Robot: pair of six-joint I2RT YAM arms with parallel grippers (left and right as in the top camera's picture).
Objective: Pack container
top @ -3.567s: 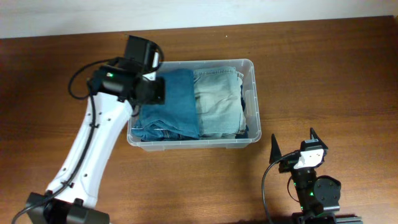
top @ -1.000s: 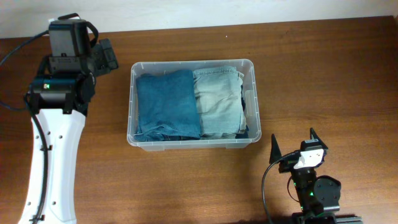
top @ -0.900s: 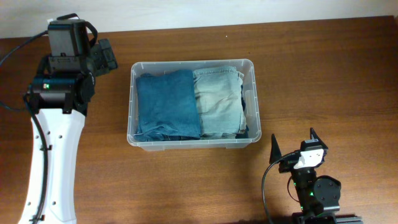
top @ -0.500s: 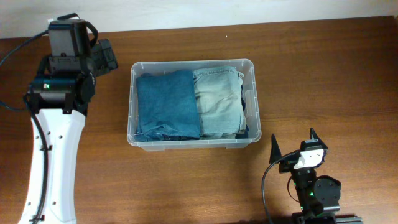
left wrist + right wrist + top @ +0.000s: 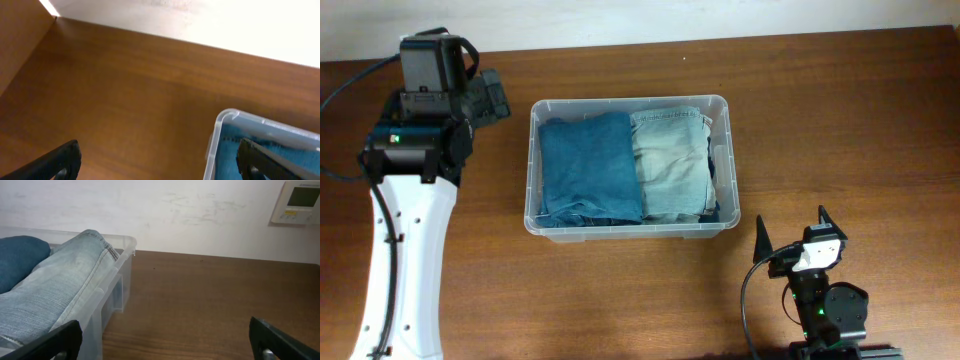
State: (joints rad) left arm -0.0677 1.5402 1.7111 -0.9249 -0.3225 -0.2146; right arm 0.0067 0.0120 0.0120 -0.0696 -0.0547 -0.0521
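The container (image 5: 730, 160), a clear plastic bin, stands at the table's middle. Inside lie a folded dark blue garment (image 5: 588, 165) on the left and folded pale jeans (image 5: 670, 160) on the right. My left gripper (image 5: 490, 95) hangs open over bare wood to the left of the bin's far left corner. In the left wrist view that corner (image 5: 225, 120) shows between the spread fingers (image 5: 62, 160). My right gripper (image 5: 792, 235) rests open near the table's front edge, right of the bin. Its view shows the pale jeans (image 5: 65, 280) bulging above the rim (image 5: 125, 245).
The left arm's white link (image 5: 405, 260) runs along the table's left side. A white wall borders the table's far edge (image 5: 720, 40). On that wall hangs a small control panel (image 5: 300, 200). Bare wood (image 5: 850, 130) lies right of the bin.
My left gripper has drawn back from over the container's left end to the table beside its far left corner, and has barely shifted in the last second. The right arm has not moved.
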